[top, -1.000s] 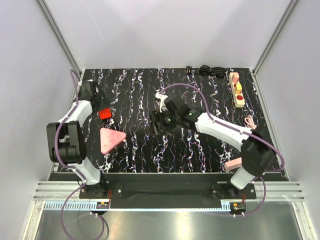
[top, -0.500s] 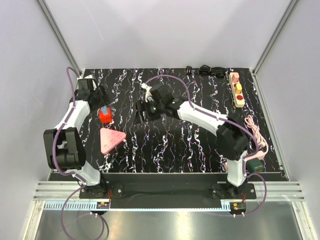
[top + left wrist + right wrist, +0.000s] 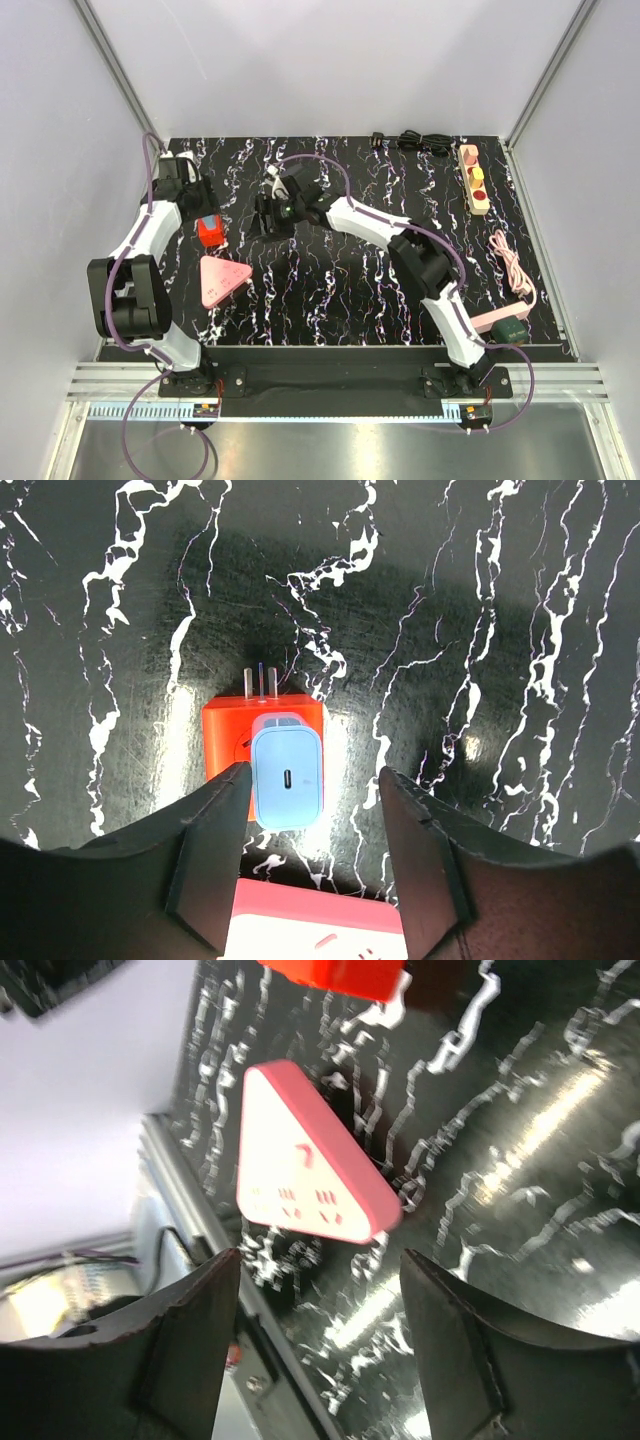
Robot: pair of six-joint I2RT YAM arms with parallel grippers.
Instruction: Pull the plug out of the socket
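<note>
The socket [image 3: 474, 180] is a red cube at the left, near both grippers. This red cube with a light-blue plug [image 3: 287, 773] stuck in it lies on the black marbled table [image 3: 340, 300]. My left gripper [image 3: 315, 790] is open just above and behind the cube [image 3: 209, 229], with the blue plug beside its left finger. My right gripper [image 3: 320, 1260] is open and empty, hovering left of centre [image 3: 264, 215] over the mat.
A pink triangular power block [image 3: 220, 278] lies in front of the cube and also shows in the right wrist view [image 3: 310, 1155]. A black cable [image 3: 415, 142] lies at the back edge, a pink cable [image 3: 510, 262] at the right, and a flat pink bar [image 3: 498, 322] at the front right.
My right arm has swung left from the table's middle toward the left side. My left gripper has shifted slightly near the red cube.
</note>
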